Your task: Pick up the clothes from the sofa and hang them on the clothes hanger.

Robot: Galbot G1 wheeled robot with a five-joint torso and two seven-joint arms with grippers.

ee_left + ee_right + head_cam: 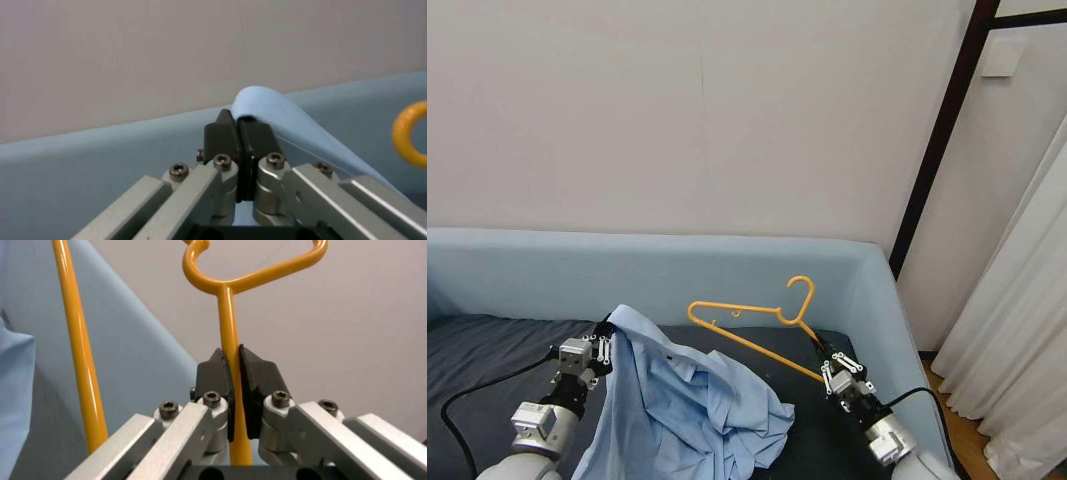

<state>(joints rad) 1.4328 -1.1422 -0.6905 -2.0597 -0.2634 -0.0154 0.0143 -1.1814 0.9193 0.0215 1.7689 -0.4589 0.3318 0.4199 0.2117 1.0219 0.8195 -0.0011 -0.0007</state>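
Observation:
A light blue shirt (689, 410) is held up over the dark sofa seat, its top corner pinched by my left gripper (605, 350); most of it drapes down in folds. In the left wrist view the left gripper (237, 131) is shut on a fold of the blue shirt (280, 117). An orange hanger (752, 322) is held in the air above the seat, hook uppermost, by my right gripper (832, 368) on its right shoulder bar, just below the hook. In the right wrist view the right gripper (233, 366) is shut on the orange hanger (228, 315) bar, with the hook loop above.
The sofa has a light blue backrest (577, 275) and right armrest (889, 320) around a dark seat cushion (477, 350). A black frame post (942, 135) and white curtain (1027, 330) stand to the right. A black cable (472, 395) runs by the left arm.

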